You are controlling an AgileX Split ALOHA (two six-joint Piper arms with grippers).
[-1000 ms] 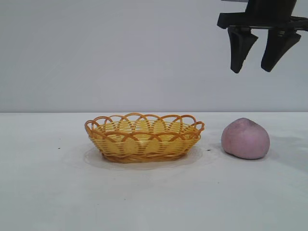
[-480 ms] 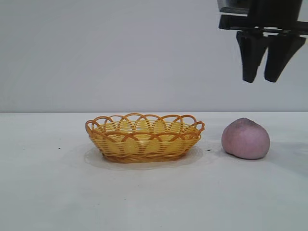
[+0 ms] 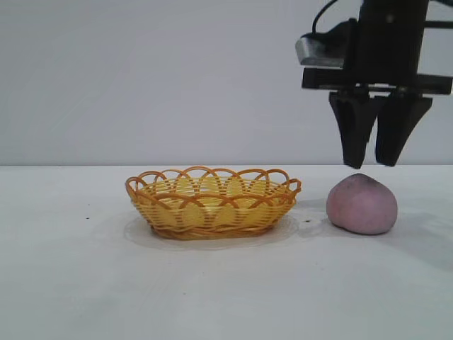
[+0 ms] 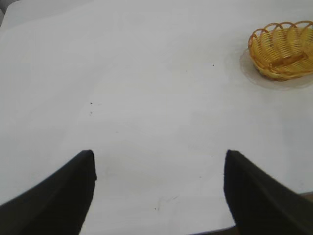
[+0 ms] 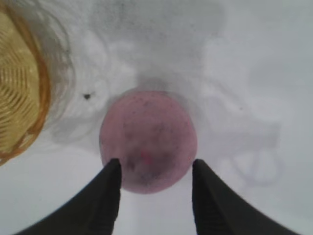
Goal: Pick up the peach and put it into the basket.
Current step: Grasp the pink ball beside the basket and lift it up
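Right gripper (image 3: 372, 164) lowered since earlier frame, jaws open just above peach (image 3: 362, 205); basket (image 3: 212, 202) beside, apart.

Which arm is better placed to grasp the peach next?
Right. The right gripper hangs open just above the peach, fingers straddling it in its wrist view. The left gripper is over bare table, away from the basket.

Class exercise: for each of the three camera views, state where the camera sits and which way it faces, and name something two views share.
Exterior: level at table height, facing basket, peach, right claw above the peach.
Left wrist: above the table, looking down; left claw open, basket far off.
Right wrist: straight down over the peach.
Shared: the basket appears in all three.
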